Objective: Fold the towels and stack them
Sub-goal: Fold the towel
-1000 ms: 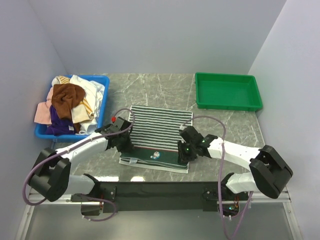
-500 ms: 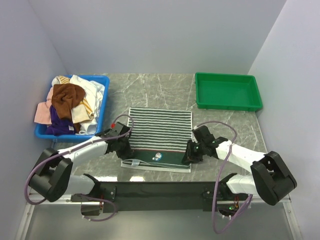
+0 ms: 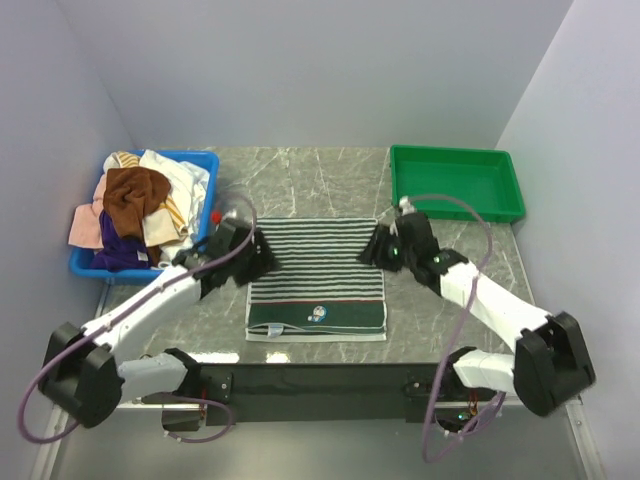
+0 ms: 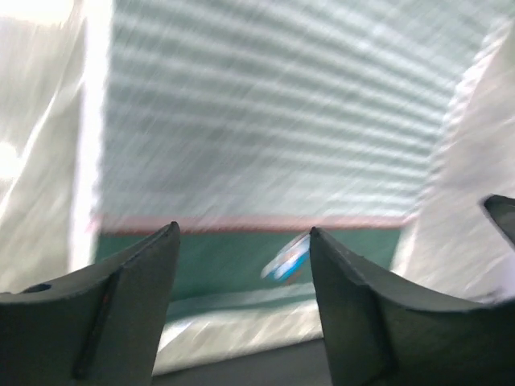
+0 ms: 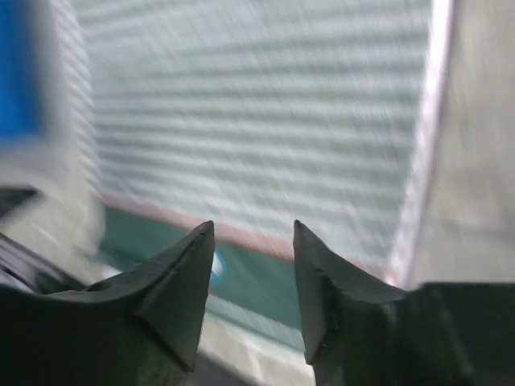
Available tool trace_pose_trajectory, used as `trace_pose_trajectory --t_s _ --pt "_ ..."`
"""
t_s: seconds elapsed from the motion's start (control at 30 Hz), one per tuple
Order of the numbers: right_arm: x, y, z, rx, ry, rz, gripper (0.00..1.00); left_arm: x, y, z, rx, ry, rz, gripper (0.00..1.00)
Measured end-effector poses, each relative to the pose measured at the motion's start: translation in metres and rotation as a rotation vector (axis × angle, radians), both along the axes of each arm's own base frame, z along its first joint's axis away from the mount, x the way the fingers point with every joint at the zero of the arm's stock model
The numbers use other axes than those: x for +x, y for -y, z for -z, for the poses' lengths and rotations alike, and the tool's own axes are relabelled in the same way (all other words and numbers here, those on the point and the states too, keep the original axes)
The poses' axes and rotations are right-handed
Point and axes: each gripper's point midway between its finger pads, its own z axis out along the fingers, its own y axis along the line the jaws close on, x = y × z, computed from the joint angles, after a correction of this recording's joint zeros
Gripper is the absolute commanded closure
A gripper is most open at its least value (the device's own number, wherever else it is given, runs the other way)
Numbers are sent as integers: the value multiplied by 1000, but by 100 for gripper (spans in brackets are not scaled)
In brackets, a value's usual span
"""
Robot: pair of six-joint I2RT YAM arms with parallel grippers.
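Note:
A green-and-white striped towel (image 3: 316, 275) with a dark green band and a small picture near its front edge lies flat and folded at the table's middle. My left gripper (image 3: 262, 255) hangs over the middle of its left edge, open, with nothing between the fingers. In the left wrist view the towel (image 4: 265, 145) is blurred beyond the open gripper (image 4: 241, 233). My right gripper (image 3: 375, 248) is over the right edge, short of the far corner, also open and holding nothing. The right wrist view shows the stripes of the towel (image 5: 257, 121) past the gripper (image 5: 253, 229). More towels (image 3: 135, 200), brown, white, pink and purple, are heaped at the left.
The heap fills a blue bin (image 3: 208, 160) at the table's back left. A green tray (image 3: 455, 182) stands at the back right. Grey walls close in on the left, right and back. The arms' black base rail (image 3: 320, 380) runs along the near edge.
Both grippers left the towel's near corners, opened, and moved up and away from me toward its far corners. The towel now lies flatter and squarer.

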Motion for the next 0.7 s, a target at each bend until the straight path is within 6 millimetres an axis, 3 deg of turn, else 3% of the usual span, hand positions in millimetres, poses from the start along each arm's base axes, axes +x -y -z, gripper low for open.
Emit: trace_pose_trajectory --t_s 0.07,0.13,0.27,0.37,0.5,0.67,0.7 --pt "40 -8 -24 54 84 43 51 37 9 -23 -23 76 -29 28" --pt "73 -10 -36 90 134 89 55 77 12 -36 -32 133 -68 31" --pt "134 -15 -25 129 150 162 60 147 7 -28 -10 163 -132 44" --pt "161 -21 -6 129 134 188 61 185 2 -8 24 149 -155 50" --pt "183 -22 20 104 95 227 62 209 -9 30 72 96 -169 52" --pt "197 -10 52 73 33 307 62 214 -18 76 109 8 -184 52" --pt "196 -5 60 61 15 330 62 217 -18 75 99 12 -185 52"
